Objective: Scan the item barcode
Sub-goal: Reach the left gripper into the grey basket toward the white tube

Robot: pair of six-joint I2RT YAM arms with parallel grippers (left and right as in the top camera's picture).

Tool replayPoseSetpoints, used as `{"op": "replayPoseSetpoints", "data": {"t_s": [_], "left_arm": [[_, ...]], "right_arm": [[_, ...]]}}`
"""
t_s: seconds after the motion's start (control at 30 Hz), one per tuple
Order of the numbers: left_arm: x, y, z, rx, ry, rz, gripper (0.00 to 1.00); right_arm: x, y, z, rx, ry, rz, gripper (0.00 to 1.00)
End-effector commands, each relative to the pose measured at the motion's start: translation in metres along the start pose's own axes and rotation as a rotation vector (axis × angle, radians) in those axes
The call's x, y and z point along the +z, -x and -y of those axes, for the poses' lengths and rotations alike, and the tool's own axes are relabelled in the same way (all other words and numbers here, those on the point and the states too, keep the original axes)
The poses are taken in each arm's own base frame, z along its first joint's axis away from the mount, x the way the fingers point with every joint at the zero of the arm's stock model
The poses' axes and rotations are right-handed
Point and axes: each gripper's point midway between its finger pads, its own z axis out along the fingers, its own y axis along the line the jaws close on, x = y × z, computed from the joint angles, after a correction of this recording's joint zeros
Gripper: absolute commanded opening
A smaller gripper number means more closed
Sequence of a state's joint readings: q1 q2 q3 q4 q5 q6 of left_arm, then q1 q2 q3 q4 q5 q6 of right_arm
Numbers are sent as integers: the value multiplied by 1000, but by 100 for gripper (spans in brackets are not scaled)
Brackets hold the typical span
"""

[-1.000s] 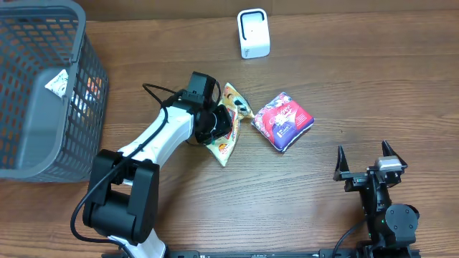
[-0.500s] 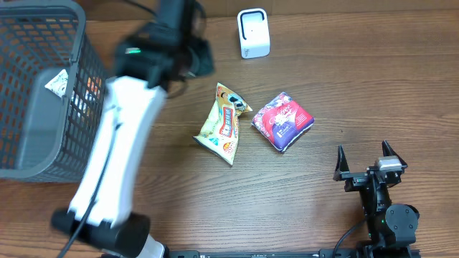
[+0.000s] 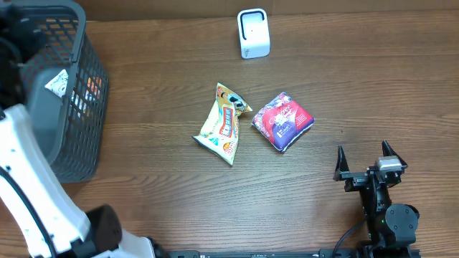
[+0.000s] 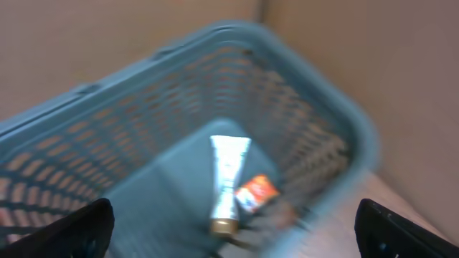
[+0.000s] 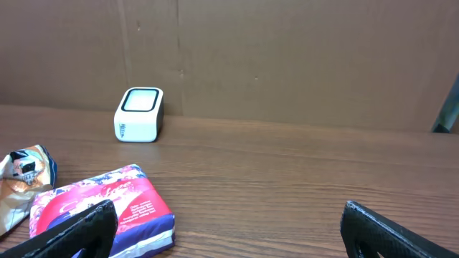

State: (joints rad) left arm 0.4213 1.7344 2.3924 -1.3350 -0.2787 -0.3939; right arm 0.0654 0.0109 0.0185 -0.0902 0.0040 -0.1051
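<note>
left gripper (image 4: 232, 228) over basket (image 4: 319, 84), two packets (image 3: 224, 123) (image 3: 283, 120), one scanner (image 3: 253, 33)

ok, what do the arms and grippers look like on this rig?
Left arm: white links, black joint housing near the base, thin black cable running along it. Right arm: all black, small grey block on top. Right gripper: two black pointed fingers. Left gripper: black fingers too, sharp in its wrist view.

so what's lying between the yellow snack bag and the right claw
The red and purple packet lies between the yellow snack bag and the right claw, nearer the bag. The rest of that stretch is bare table. The overhead view shows it.
</note>
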Motion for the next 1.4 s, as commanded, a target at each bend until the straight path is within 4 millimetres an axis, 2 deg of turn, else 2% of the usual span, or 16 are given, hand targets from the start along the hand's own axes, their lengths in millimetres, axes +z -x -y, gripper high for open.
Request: {"op": "replayPoseSetpoints", "data": {"t_s": [0.0, 0.2, 0.43, 0.6, 0.7, 0.8, 1.1, 1.37], "left_arm": [[42, -4, -25, -48, 95, -60, 100], [110, -31, -41, -102, 175, -192, 99], [173, -81, -15, -63, 73, -397, 94], [207, -117, -4, 13, 39, -512, 93], [222, -142, -8, 31, 64, -591, 89], [238, -163, -12, 47, 84, -650, 89], [267, -195, -10, 76, 100, -716, 83], [294, -234, -15, 92, 130, -803, 83]], "right_arm": [[0, -2, 2, -4, -7, 4, 100], [0, -2, 2, -4, -7, 4, 100], [0, -2, 1, -4, -7, 4, 100], [0, -2, 1, -4, -7, 4, 100], [0, -2, 2, -4, -7, 4, 100], [0, -2, 1, -4, -7, 4, 100], [0, -2, 2, -4, -7, 4, 100], [0, -2, 1, -4, -7, 4, 100]]}}
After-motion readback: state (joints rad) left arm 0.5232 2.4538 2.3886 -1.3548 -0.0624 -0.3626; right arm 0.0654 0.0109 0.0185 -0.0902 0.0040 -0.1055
